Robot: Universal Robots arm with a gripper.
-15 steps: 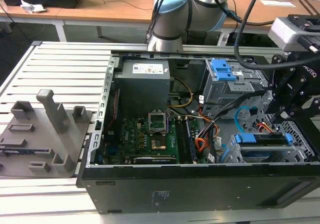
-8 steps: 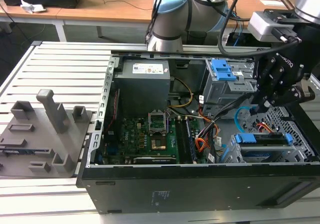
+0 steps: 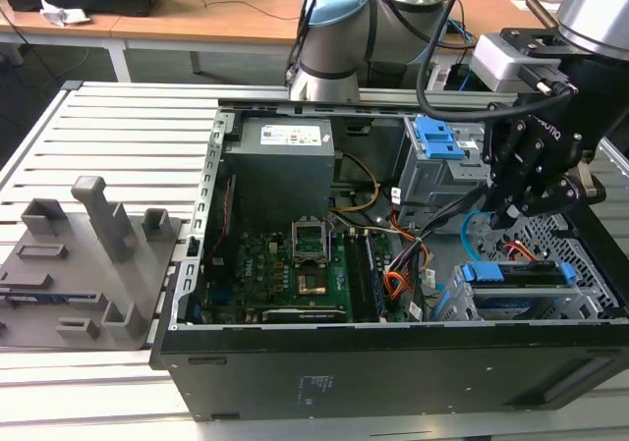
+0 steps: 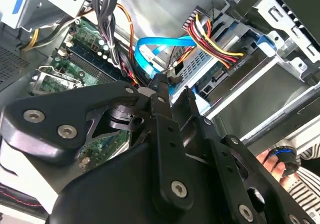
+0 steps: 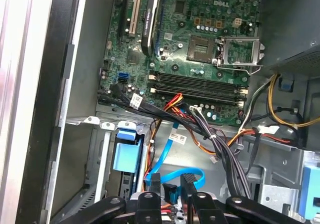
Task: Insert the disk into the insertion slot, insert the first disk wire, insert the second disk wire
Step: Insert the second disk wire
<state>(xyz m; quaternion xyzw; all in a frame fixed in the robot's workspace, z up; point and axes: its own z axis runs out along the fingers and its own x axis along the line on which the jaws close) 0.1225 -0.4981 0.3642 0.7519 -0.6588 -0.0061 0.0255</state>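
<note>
The disk [image 3: 521,276], silver in a bright blue carrier, lies inside the insertion slot [image 3: 590,279], a perforated grey cage at the exterior view's right end of the open computer case. The first disk wire [image 4: 217,47], orange, red and black, ends in a black plug seated on the disk's edge. My gripper [image 3: 511,215] hangs just above the disk. In both wrist views its fingers [image 5: 155,184] stand part open around the plug end of the second disk wire [image 5: 172,169], a light blue cable looping up from the fingertips [image 4: 162,84].
A taller grey cage with a blue latch [image 3: 437,151] stands behind the gripper. The motherboard [image 3: 285,264] and power supply [image 3: 280,156] fill the case's middle. A black cable bundle [image 5: 220,149] crosses nearby. A person's hand [image 4: 272,161] shows beside the case. Grey fixtures [image 3: 88,254] lie at the exterior view's left.
</note>
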